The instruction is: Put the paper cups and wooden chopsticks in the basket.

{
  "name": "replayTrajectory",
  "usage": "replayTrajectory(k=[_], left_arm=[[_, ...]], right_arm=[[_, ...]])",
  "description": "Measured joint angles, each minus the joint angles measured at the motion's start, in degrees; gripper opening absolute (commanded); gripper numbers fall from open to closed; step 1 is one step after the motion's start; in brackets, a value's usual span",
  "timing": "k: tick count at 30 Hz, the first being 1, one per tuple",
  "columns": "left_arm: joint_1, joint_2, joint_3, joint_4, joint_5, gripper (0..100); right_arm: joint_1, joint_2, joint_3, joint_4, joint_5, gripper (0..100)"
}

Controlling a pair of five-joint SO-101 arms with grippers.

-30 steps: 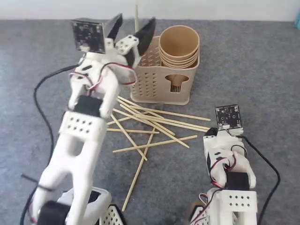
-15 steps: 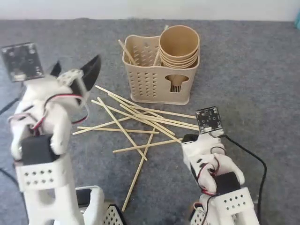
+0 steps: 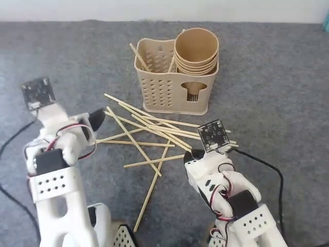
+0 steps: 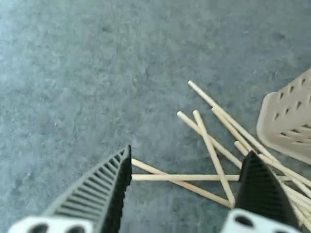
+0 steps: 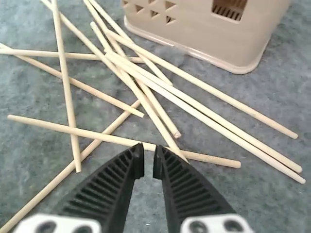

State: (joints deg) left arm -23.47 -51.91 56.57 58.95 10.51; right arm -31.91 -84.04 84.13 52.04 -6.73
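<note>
The beige basket stands at the back of the grey carpet. A stack of paper cups fills its right compartment, and a couple of chopsticks lean in its left one. Several wooden chopsticks lie crossed on the carpet in front of it. My left gripper hangs open over the pile's left ends, its fingers empty. My right gripper is shut on nothing, its tips just above one chopstick at the pile's near right side. In the high view it is the right gripper.
The basket's corner shows beyond the left gripper, and the basket's base lies past the pile in the right wrist view. One long chopstick points toward the arms' bases. Bare carpet spreads to the far left and right.
The left arm drew back from above the basket, leaving a chopstick in it, and came down at the pile's left. The right arm moved left toward the pile.
</note>
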Motion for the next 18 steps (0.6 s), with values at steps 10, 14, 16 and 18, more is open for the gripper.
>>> replayTrajectory(k=[10,14,16,18], left_arm=[[-3.16,0.0,11.78,-9.14,0.0,34],[-3.16,0.0,14.07,-13.98,0.0,34],[-3.16,0.0,14.68,-15.21,0.0,34],[-3.16,0.0,14.68,-15.56,0.0,34]], right_arm=[[-2.64,23.65,-14.33,0.0,0.97,6.5],[-2.73,39.3,-22.77,-1.85,6.15,6.9],[-2.64,46.95,-25.05,-4.4,8.18,6.9],[-1.93,54.42,-26.81,-6.95,9.41,7.0]])
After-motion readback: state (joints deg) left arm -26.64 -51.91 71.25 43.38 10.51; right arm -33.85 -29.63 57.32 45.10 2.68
